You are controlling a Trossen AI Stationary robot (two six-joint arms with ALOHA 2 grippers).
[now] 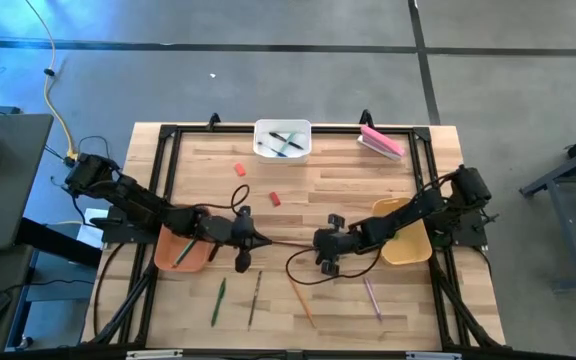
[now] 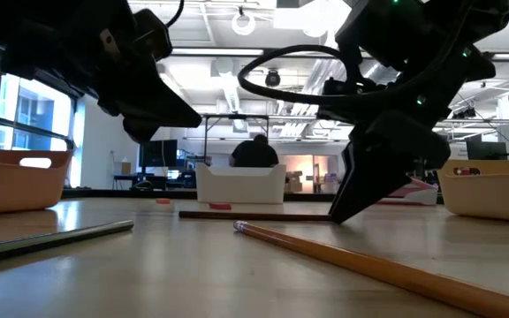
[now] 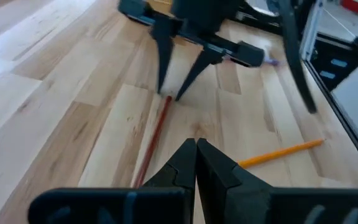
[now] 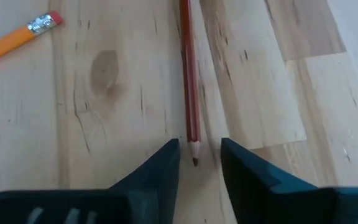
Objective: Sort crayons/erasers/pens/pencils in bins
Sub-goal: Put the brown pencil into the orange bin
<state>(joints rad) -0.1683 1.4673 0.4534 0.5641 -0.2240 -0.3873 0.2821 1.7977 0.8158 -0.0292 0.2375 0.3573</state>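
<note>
A red-brown pencil [image 1: 288, 243] lies flat on the table between my two grippers; it also shows in the low view [image 2: 254, 215]. My right gripper [image 4: 199, 152] is open and down at the table, its fingers on either side of the pencil's sharpened tip [image 4: 194, 157] without touching it. My left gripper [image 3: 196, 146] is shut and hovers over the pencil's other end [image 3: 140, 177], above the table in the low view [image 2: 193, 115]. The white bin [image 1: 283, 138] holds pens. The orange-brown bin [image 1: 183, 250] sits under my left arm, the mustard bin [image 1: 405, 238] under my right.
Two red erasers [image 1: 238, 168] [image 1: 275, 198] lie mid-table. A green pencil [image 1: 218, 300], a brown one [image 1: 255, 298], an orange one [image 1: 301, 300] and a pinkish one [image 1: 371, 298] lie near the near edge. A pink block [image 1: 380, 140] sits at the far right.
</note>
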